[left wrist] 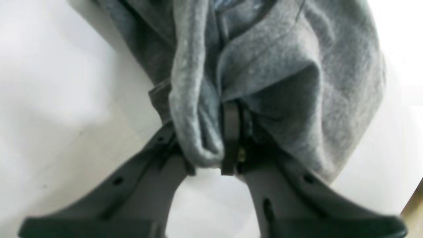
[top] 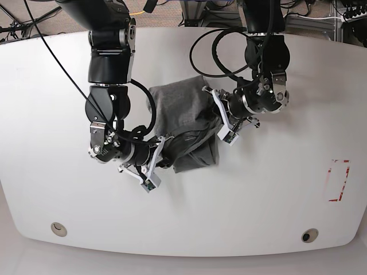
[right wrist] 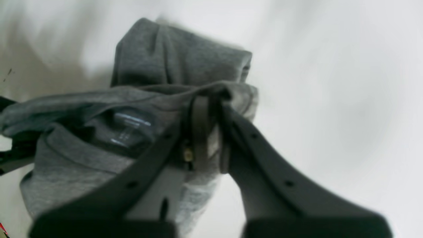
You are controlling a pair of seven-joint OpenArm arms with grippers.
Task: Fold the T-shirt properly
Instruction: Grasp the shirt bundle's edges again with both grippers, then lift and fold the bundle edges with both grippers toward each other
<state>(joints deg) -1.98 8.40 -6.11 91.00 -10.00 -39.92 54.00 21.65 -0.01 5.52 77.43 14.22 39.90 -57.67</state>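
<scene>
T-shirt (top: 186,129): heather grey, bunched and partly folded, held up over the middle of the white table (top: 275,200), between the two arms. A printed neck label shows inside the collar in the right wrist view (right wrist: 132,127).

Left gripper (left wrist: 211,155): on the right of the scene, at the shirt's right edge; jaws closed tight on a thick roll of grey fabric, which drapes over one finger.

Right gripper (right wrist: 211,132): on the left of the scene, at the shirt's near-left edge; clenched on a fold of cloth beside the collar.

Black cables (top: 206,54): looped over the far part of the table behind the shirt.

Red marking (top: 338,180): on the table's right side, well apart from the shirt.
</scene>
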